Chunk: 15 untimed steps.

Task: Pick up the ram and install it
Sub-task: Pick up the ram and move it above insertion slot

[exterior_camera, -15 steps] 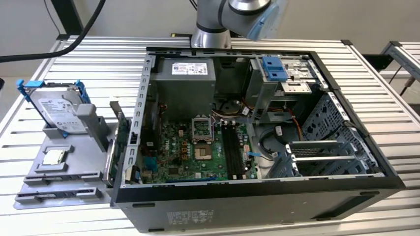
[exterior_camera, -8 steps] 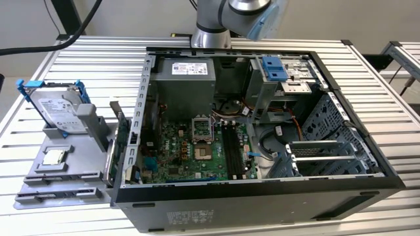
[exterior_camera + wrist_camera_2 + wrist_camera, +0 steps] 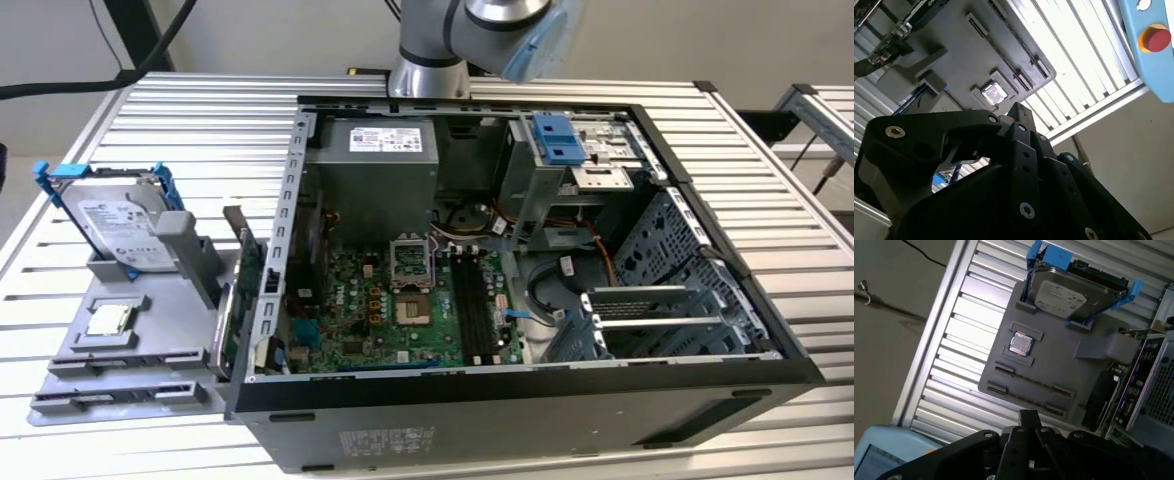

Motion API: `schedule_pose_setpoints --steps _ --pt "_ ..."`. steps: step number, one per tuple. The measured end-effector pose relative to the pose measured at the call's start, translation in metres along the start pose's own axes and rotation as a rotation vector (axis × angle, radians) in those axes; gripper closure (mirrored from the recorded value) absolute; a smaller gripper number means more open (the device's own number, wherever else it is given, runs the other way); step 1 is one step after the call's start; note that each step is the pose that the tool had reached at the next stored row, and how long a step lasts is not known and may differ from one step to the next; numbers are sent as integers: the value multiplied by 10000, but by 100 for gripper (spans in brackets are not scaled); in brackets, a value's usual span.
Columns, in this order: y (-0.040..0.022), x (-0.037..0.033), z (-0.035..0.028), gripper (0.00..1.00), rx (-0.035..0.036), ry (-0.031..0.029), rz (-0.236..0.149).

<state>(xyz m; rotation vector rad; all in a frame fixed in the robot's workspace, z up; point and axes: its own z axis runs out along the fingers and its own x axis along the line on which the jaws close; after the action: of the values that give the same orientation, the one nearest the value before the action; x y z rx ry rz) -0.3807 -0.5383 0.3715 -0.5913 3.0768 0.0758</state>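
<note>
Thin dark blue-green ram stick (image 3: 242, 262): seemingly stood on edge in the grey plastic tray (image 3: 1054, 360), staged for pickup. Black gripper (image 3: 1029, 416) faced that tray, well apart; it was closed.

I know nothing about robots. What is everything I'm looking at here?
computer case: one, black, open, on the table's middle.
motherboard: one, green, inside the case.
power supply: one, grey, inside the case's far end.
grey tray: one, beside the case, on the exterior view's left.
hard drive: one, silver in a blue frame, propped on the tray.
processor chip: one, silver, in a tray recess.
table: one, silver slats, under everything.
robot arm: one, silver-grey, behind the case.
gripper: one, black, in both wrist views.
</note>
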Motion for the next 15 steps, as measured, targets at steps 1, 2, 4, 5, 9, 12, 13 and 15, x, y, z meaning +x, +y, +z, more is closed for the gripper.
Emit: schedule_pose_setpoints --steps 1,2,4,5,9,12,13,15 --pt "0 0 0 100 -3 9 -184" --pt "0 0 0 100 -6 16 -354" --pt "0 0 0 100 -12 33 -718" --pt "0 0 0 100 -15 42 -909" --pt "0 0 -1 100 -27 74 -1627" --pt "0 0 -2 100 -36 101 -2183" --pt "0 0 -3 100 -39 109 -2367" --pt "0 0 -5 100 -44 127 -2727"
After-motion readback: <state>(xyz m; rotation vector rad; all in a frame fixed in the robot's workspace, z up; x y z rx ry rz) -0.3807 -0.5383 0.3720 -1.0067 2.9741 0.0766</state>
